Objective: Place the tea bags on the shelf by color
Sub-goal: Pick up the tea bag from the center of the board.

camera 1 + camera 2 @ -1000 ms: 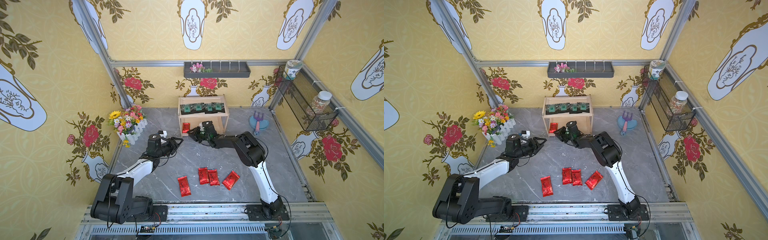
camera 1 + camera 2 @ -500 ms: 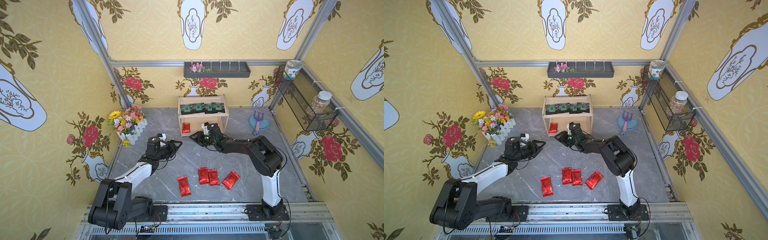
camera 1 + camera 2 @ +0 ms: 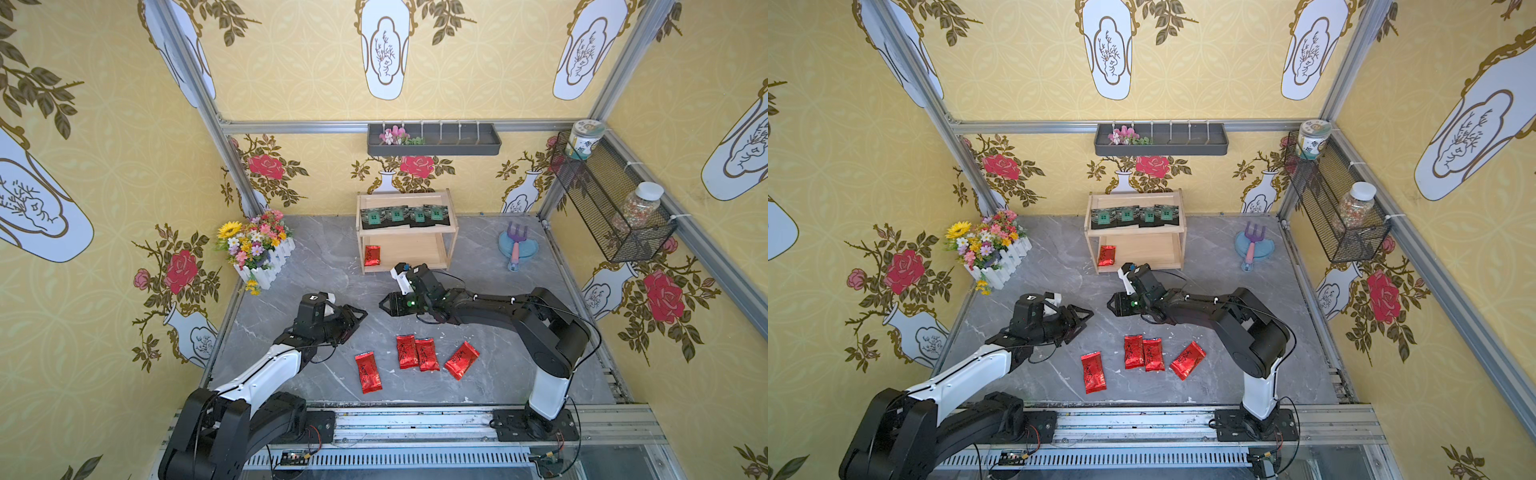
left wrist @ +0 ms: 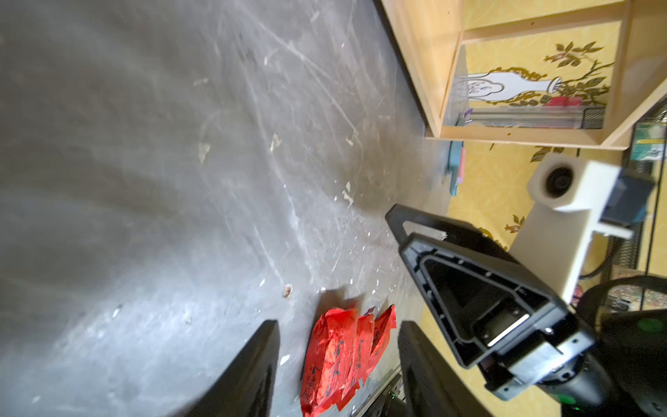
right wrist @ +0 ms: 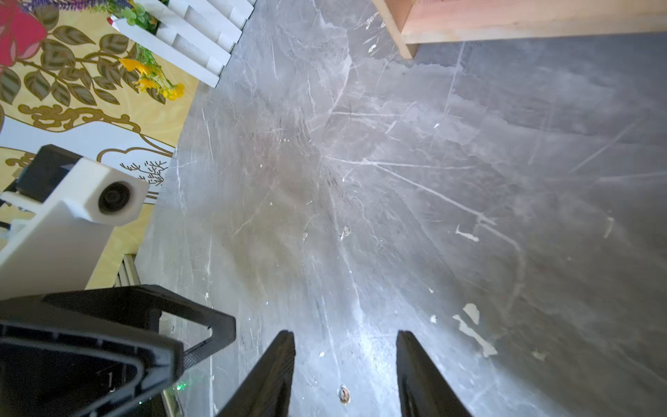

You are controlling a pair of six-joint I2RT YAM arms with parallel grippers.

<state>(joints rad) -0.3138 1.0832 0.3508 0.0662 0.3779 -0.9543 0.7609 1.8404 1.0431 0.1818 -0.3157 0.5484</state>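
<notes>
Fingers [image 5: 269,375], R gripper [image 5: 344,334], apart; shelved red bag [image 3: 372,255] lies front-back.

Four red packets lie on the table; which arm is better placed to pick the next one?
Probably left: the left hand is open and empty, and its wrist view frames the red packets between its fingers. The right hand, also open, faces bare table.
</notes>
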